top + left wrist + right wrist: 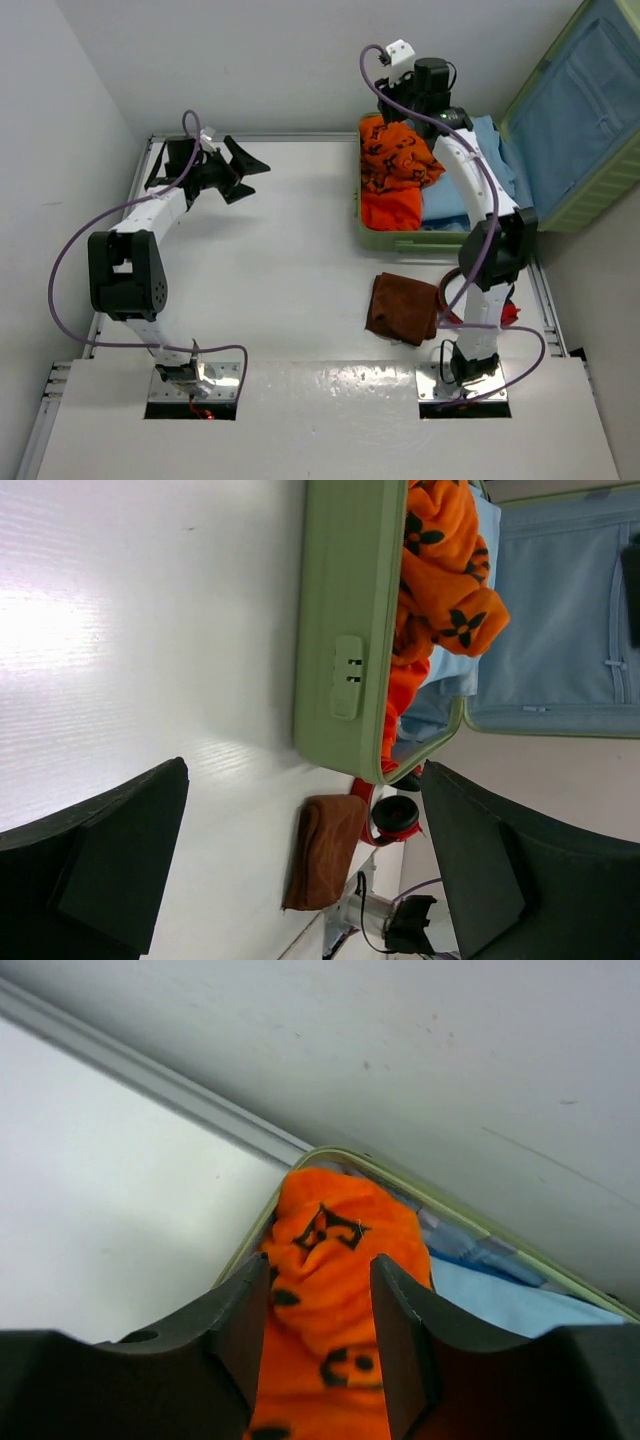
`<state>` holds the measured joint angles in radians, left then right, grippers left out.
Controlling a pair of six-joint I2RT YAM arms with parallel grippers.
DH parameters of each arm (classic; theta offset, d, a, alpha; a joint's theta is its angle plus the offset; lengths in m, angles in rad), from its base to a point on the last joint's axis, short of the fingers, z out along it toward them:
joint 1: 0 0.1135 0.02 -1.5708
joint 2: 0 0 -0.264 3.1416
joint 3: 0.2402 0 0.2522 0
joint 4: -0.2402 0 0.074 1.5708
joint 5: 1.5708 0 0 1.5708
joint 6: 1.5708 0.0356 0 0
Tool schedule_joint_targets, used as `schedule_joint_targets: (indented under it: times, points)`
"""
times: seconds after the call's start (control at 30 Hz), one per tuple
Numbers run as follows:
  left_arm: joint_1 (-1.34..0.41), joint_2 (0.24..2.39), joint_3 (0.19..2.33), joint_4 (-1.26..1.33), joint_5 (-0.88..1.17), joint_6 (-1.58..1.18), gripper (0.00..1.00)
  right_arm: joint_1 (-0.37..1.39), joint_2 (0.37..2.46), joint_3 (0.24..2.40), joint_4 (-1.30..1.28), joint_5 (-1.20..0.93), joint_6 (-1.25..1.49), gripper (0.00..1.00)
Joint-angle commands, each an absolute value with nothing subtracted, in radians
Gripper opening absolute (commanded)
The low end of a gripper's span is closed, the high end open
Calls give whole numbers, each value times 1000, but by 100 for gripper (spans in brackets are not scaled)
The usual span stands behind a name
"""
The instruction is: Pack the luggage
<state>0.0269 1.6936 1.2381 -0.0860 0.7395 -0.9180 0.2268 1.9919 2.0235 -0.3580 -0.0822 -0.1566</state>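
Observation:
The luggage (385, 238) lies open at the back right, its pale blue lid (580, 110) propped up to the right. An orange cloth with black marks (395, 160) is heaped in its left half, beside light blue fabric (450, 205). My right gripper (398, 108) hangs over the case's back left corner. In the right wrist view its fingers (320, 1265) stand part-way apart astride the orange cloth (340, 1210), beside the green rim (460, 1215); whether they touch it I cannot tell. My left gripper (250, 175) is wide open at the back left, holding nothing.
A folded brown cloth (403, 308) lies on the table in front of the luggage, next to the right arm. Red headphones (395, 815) sit behind that arm by the case's corner. The left wrist view faces the luggage's side wall (345, 600). White walls enclose the table.

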Motion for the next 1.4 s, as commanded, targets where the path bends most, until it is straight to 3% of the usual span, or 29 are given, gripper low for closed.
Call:
schedule_joint_targets:
  times: [0.0, 0.13, 0.27, 0.47, 0.7, 0.97, 1.17, 1.37]
  points:
    - [32, 1649, 1230, -55, 744, -916, 100, 198, 2133, 1985, -149, -81, -78, 44]
    - [52, 1649, 1230, -55, 755, -905, 100, 201, 2242, 2060, 64, -72, -6, 40]
    - [80, 1683, 1230, -77, 764, -887, 100, 206, 2443, 2267, -21, -64, 26, 37]
    - [89, 1701, 1230, -77, 764, -887, 100, 222, 2473, 2076, -29, -29, -170, 37]
    - [89, 1720, 1230, -86, 764, -887, 100, 224, 2605, 2200, -264, 55, -339, 41]
    - [66, 1698, 1265, -86, 744, -868, 100, 226, 2383, 2088, -222, 26, -336, 58]
    - [35, 1648, 1304, -116, 686, -815, 100, 225, 2189, 2089, -201, 5, -290, 61]
    - [35, 1583, 1313, -149, 617, -732, 100, 226, 1947, 2128, -337, -53, -203, 66]
